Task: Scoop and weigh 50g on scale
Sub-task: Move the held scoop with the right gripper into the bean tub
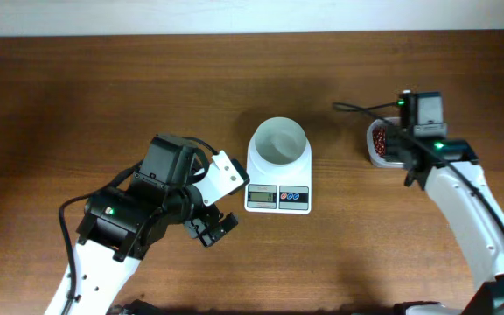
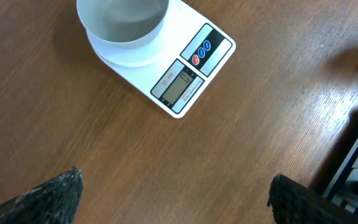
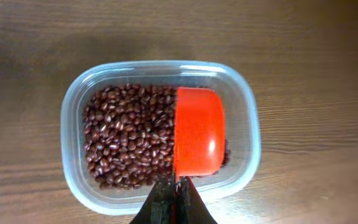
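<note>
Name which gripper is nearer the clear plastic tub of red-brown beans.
Right. The right gripper sits over the clear plastic tub, shut on an orange scoop in it; the left gripper hangs open beyond the white scale.

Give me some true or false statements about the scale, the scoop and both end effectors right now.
The bowl on the scale is full. False: it is empty.
The right end effector is shut on the red scoop. True.
The scoop lies on the table outside the tub. False: it is in the tub, on the beans.
The left end effector is open and holds nothing. True.
</note>
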